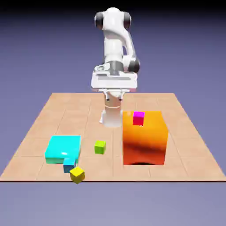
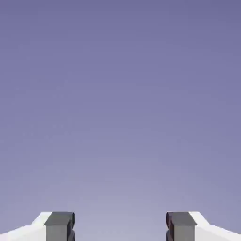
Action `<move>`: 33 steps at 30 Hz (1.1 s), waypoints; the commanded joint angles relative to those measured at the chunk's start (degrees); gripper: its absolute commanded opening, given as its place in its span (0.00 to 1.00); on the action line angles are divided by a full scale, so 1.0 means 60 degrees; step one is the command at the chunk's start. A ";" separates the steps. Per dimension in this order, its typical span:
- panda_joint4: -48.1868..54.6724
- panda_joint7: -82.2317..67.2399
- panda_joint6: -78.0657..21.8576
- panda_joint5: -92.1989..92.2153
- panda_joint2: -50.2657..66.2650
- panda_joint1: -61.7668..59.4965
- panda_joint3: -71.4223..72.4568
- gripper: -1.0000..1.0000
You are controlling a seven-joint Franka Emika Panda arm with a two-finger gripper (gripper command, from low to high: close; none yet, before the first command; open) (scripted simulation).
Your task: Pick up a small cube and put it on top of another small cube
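blue-violet backdrop all around, tan tiled table (image 1: 185, 145) below, and the arm sits high at the far edge with its gripper (image 2: 120, 226) up off the board. the hand view shows nothing but backdrop between the two grey fingertips (image 2: 60, 225), set wide apart and holding nothing.

down on the table, the green cube (image 1: 100, 147) stands alone near the middle, clear on every side. the teal cube (image 1: 69, 164) is toward the exterior view's left and nearer the front edge, tucked against the front corner of the cyan block (image 1: 63, 148), with the yellow cube (image 1: 77, 174) touching or just beside it. off to the right, the orange block (image 1: 145, 137) carries the magenta cube (image 1: 138, 118).

the step in hand looks like the approach. best play: tip the hand down, centre over green, square the fingers to its faces, then drop straight. the pick is easy; the place is the tight part, since yellow and cyan crowd the teal cube, so a vertical descent there seems wise.
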 commanded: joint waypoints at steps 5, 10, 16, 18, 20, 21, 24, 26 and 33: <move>0.0023 0.1740 -0.0245 -0.2077 0.0251 0.1018 -0.1586 0.50; 0.0114 0.3523 -0.0535 -0.4153 0.0571 0.2109 -0.3247 0.50; 0.0223 0.5662 -0.0883 -0.6645 0.0956 0.3418 -0.5241 0.50; 0.0260 0.6375 -0.0999 -0.7476 0.1084 0.3854 -0.5906 0.50; 0.0296 0.7088 -0.1115 -0.8306 0.1212 0.4290 -0.6571 0.50; 0.0314 0.7445 -0.1173 -0.8722 0.1276 0.4509 -0.6903 0.50; 0.0369 0.8514 -0.1347 -0.9968 0.1468 0.5163 -0.7900 0.50; 0.0405 0.9227 -0.1464 -1.0798 0.1597 0.5599 -0.8564 0.50; 0.0099 1.1437 -0.1699 -1.3705 0.1643 0.6740 -1.0446 0.50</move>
